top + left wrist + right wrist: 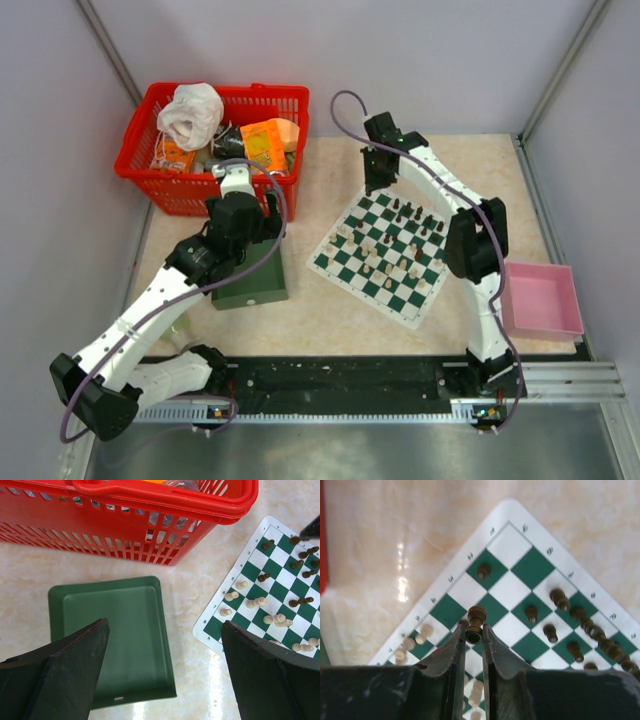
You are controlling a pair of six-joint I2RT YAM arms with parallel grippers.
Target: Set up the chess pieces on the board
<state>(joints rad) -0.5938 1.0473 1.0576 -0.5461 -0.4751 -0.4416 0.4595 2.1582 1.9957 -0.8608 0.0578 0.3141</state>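
– Right wrist view: the right gripper (474,632) has its fingers pinched shut on a dark piece (476,616), high up near its head, over the board (508,544) near the corner farthest from this camera. Whether its foot touches the board I can't tell

– So placing it is the job. How would you do that well?

– My judgement: bring it straight down onto the middle of one square and keep it upright. Open the fingers only a little, then lift straight up. Other dark pieces (532,613) stand on squares just beside it, and a crowded row runs along the board's edge, so a sideways swing could topple them

– And the other arm?

– The left gripper (165,625) hangs with its fingers spread wide, holding nothing, above the green tray (100,605) that lies just beside the board, off its border. Best it waits there, away from the board

– How will things handle?

– The pieces look like turned wood: small, with a rounded head on a narrow neck over a wider foot. The dark ones shine as if varnished, so a grip may slip. The cream pieces (257,601) stand upright on the board and could topple. The board is a thin printed mat of green and white checks, with digits on its white border. It may shift on the glossy marbled table (200,670). A red basket (125,535) of slotted plastic stands beyond the board's border
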